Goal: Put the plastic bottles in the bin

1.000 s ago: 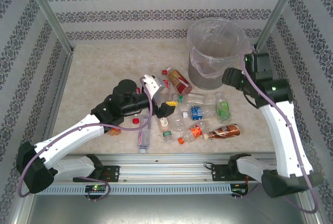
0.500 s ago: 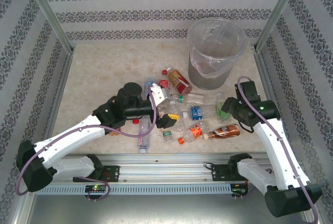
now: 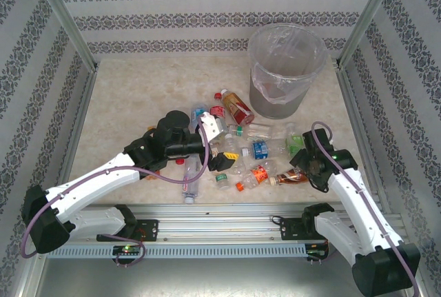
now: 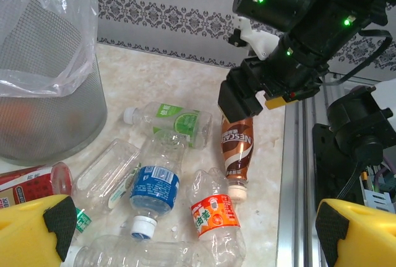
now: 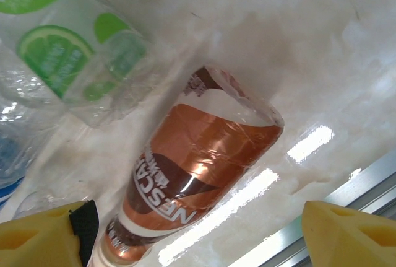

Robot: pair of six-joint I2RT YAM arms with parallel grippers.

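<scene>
Several plastic bottles (image 3: 242, 147) lie in a loose heap on the table in front of the bin (image 3: 286, 69), which stands at the back right. My right gripper (image 3: 298, 165) hangs open just over a brown-labelled bottle (image 5: 198, 180), whose body lies between the yellow fingers (image 5: 349, 236) without touching them. A green-labelled bottle (image 5: 68, 50) lies beside it. My left gripper (image 4: 198, 236) is open high over the heap, above a blue-labelled bottle (image 4: 154, 189) and an orange-labelled bottle (image 4: 213, 214). It holds nothing. The right gripper (image 4: 266, 87) is seen over the brown bottle (image 4: 237, 149).
An aluminium rail (image 3: 227, 211) runs along the near table edge, close to the brown bottle. Patterned walls and two metal posts (image 3: 365, 18) enclose the table. A red-labelled bottle (image 3: 236, 107) lies nearest the bin. One clear bottle (image 3: 191, 178) lies near the rail.
My right arm has swung from beside the bin down to the brown bottle near the rail, and its jaws have spread wider. The left gripper shifted slightly right over the heap.
</scene>
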